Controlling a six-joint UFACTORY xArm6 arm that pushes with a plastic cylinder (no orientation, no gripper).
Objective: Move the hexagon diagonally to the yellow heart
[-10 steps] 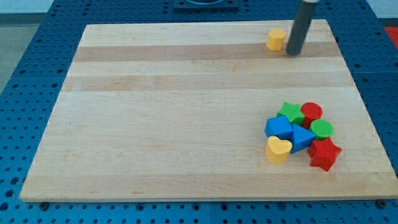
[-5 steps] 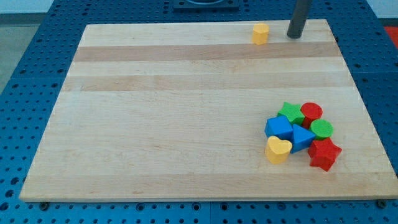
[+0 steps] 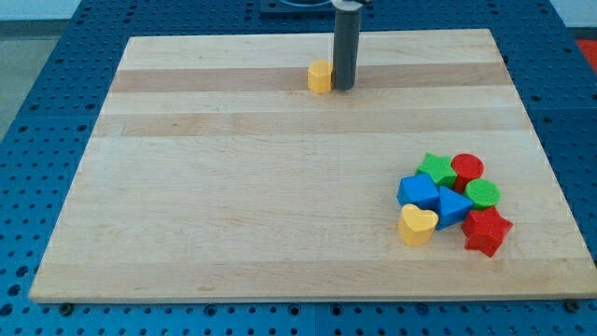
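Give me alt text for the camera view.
My tip touches the yellow hexagon from the view's right, near the board's top. The yellow heart sits lower right, beside clustered blue, green and red blocks.

My tip (image 3: 343,88) sits touching yellow hexagon (image 3: 320,77) on its right, near board's (image 3: 233,187) top; yellow heart (image 3: 417,225) well apart, bottom right.

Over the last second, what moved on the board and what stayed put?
The yellow hexagon slid toward the view's left and slightly down along the top of the board. My tip went left with it and now sits against its right side. The cluster around the yellow heart has not moved.
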